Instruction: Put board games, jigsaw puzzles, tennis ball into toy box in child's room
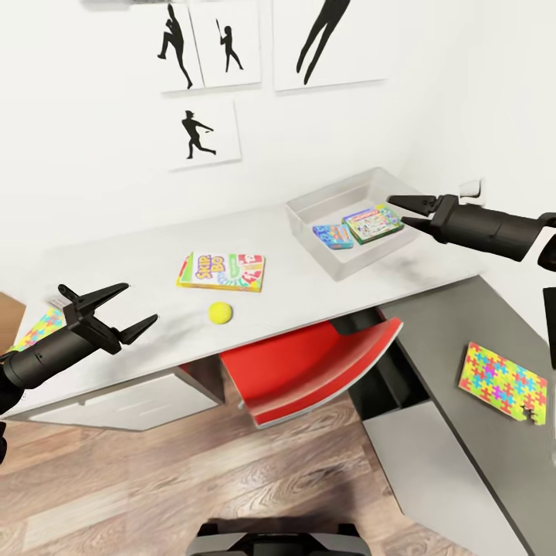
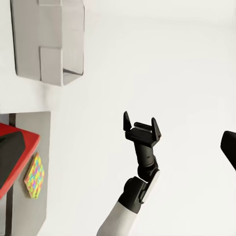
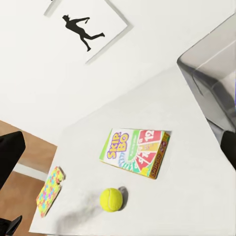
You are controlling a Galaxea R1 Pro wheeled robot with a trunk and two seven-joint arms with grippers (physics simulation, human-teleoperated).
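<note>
Right gripper (image 1: 403, 210) is held spread, empty, in the air to the right of toy box (image 1: 309, 224) w/ two boxes inside; left gripper (image 1: 127, 309) is spread, empty, tennis ball (image 1: 220, 313) nearby.

On the long white-topped table (image 1: 309, 282), the shallow light grey toy box (image 1: 309, 224) sits beyond and to the left of the open-jawed right gripper (image 1: 403, 211), holding two flat printed game boxes, one blue (image 1: 333, 234) and one green-edged (image 1: 373, 222), side by side. The white, green and red Skip-Bo box (image 1: 222, 271) lies flat between the two grippers. The small yellow-green tennis ball (image 1: 220, 313) rests just beside it, nearer the empty, spread left gripper (image 1: 127, 309). One pattern-covered jigsaw puzzle box (image 1: 38, 328) lies at the table end beside the left gripper; another (image 1: 502, 380) lies on the lower grey cabinet (image 1: 463, 324), below the right gripper.
</note>
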